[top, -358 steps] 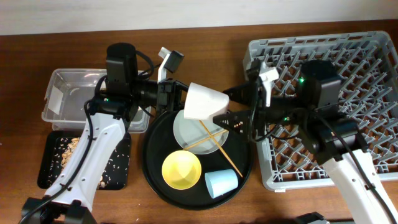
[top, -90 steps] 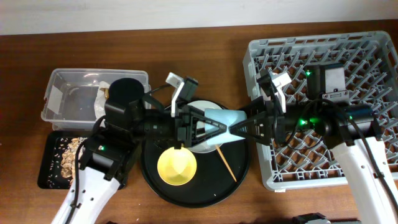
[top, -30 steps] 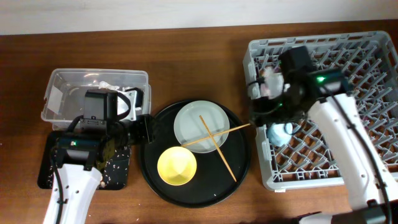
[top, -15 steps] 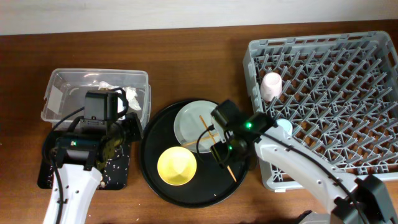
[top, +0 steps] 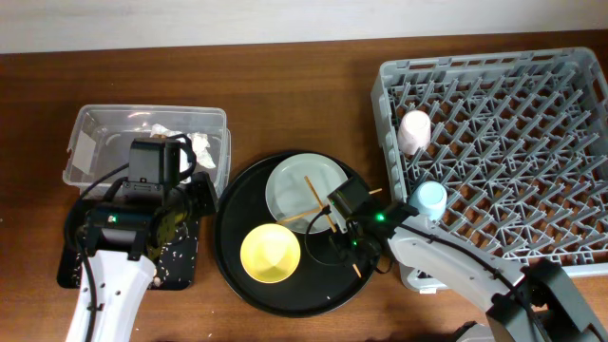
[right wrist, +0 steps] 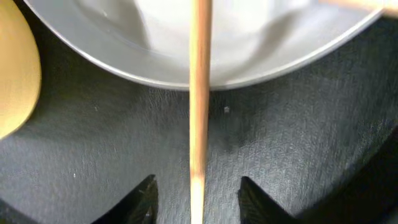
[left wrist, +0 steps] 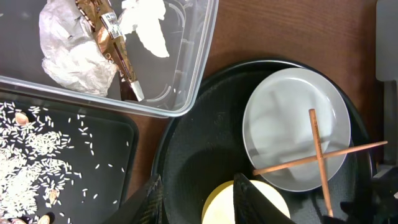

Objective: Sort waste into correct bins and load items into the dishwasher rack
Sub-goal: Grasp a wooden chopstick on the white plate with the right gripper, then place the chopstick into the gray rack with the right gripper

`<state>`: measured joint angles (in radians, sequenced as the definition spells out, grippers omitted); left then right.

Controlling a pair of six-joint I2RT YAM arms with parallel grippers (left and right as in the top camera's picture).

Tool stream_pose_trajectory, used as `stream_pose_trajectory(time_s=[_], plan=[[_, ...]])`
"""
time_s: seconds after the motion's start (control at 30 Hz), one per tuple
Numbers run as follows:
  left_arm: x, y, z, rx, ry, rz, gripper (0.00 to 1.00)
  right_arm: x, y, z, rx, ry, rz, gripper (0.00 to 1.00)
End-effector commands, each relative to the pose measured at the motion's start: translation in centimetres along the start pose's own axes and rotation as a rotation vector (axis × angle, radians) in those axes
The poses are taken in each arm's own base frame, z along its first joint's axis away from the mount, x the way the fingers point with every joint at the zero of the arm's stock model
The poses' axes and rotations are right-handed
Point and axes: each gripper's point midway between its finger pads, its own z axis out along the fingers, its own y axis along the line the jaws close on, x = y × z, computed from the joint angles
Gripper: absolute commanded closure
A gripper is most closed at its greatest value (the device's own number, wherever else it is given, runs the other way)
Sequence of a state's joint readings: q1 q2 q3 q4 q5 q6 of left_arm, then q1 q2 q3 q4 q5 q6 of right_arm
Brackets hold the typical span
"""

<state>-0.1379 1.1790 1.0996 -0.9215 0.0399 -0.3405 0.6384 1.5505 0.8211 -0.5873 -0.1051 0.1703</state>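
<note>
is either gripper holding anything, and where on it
Nothing is held. The right gripper straddles a chopstick just off the plate, jaws clear of it; the left gripper is open and empty.

Overhead camera looks straight down on the whole table (top: 304, 76). Left wrist looks down nearer; right wrist closest. All share the plate (top: 290, 190) and chopsticks (top: 314, 195).

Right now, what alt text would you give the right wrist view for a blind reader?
A wooden chopstick runs straight down the middle, untouched between the open fingertips of the right tool. It lies from a pale plate at the top onto a black tray; the edge of a yellow bowl shows at left.
</note>
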Motion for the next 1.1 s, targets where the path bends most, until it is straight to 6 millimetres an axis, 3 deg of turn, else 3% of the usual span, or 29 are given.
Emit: stream_pose_trajectory(time_s=[0.0,0.3,0.47,0.53,0.63,0.7,0.77,0.8,0.83,0.87,0.97,1.07], plan=[[-0.1,0.3,0.0,-0.015,-0.005,-0.014,0.64,0.1,0.0,0.7,0.01,-0.003,-0.033,0.69],[-0.1,0.3,0.0,-0.015,-0.005,-0.014,0.64,0.7,-0.3,2.3,0.017,0.041,-0.029,0.79],[-0.1,0.3,0.0,-0.015,-0.006,-0.014,0.63,0.2,-0.1,2.0,0.011,0.035,-0.029,0.91],[-0.1,0.3,0.0,-0.015,-0.005,-0.014,0.64,-0.7,0.3,0.8,0.006,0.022,-0.031,0.96],[-0.1,0.3,0.0,-0.015,-0.005,-0.014,0.63,-3.1,1.0,-2.0,-0.001,-0.022,-0.035,0.96],[-0.1,0.3,0.0,-0.015,-0.005,-0.014,0.41,-4.9,1.5,-4.4,-0.007,-0.063,-0.046,0.96],[-0.1,0.3,0.0,-0.015,-0.005,-0.013,0.33,-6.8,2.0,-7.2,-0.003,-0.114,-0.084,0.96],[-0.1,0.3,0.0,-0.015,-0.005,-0.013,0.29,-7.8,1.5,-8.8,0.03,-0.142,-0.083,0.96],[-0.1,0.3,0.0,-0.015,-0.005,-0.013,0.13,-9.2,-0.2,-11.2,0.118,-0.186,-0.06,0.96],[-0.1,0.3,0.0,-0.015,-0.005,-0.013,0.01,-9.7,-1.4,-12.4,0.17,-0.204,-0.043,0.96],[-0.1,0.3,0.0,-0.015,-0.005,-0.013,0.01,-11.1,-6.6,-16.1,0.361,-0.256,0.052,0.96],[-0.1,0.3,0.0,-0.015,-0.005,-0.013,0.01,-10.9,-11.2,-17.5,0.446,-0.238,0.033,0.96]])
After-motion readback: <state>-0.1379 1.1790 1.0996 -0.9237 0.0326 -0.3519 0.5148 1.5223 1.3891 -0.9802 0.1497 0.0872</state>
